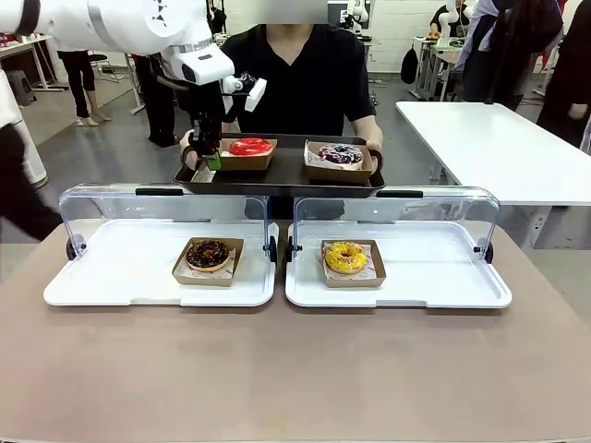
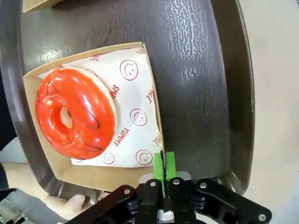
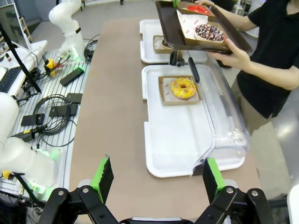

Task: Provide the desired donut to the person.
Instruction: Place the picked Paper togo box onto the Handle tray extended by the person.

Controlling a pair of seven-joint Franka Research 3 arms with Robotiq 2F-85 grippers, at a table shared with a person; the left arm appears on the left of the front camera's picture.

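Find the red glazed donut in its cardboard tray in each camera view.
Front view: red glazed donut, upper centre-left, on the dark brown serving tray the person holds.
Left wrist view: left of centre.
Right wrist view: top edge, right of centre.
Shared landmark: the dark tray.

You saw the red-glazed donut [image 2: 74, 113] lying flat in its open cardboard box [image 2: 88, 171], on white paper printed with red smiley faces, thin dark lines crossing the glaze. The box sat on the dark tray [image 1: 277, 181], toward the robot's left end, and the tray was off the table, level. The person [image 1: 300, 69] in the black T-shirt stood at the far side of the table, holding the tray with a hand [image 1: 190, 148] at each end. The left gripper's [image 2: 164, 164] green pads pinched the near wall of that box.
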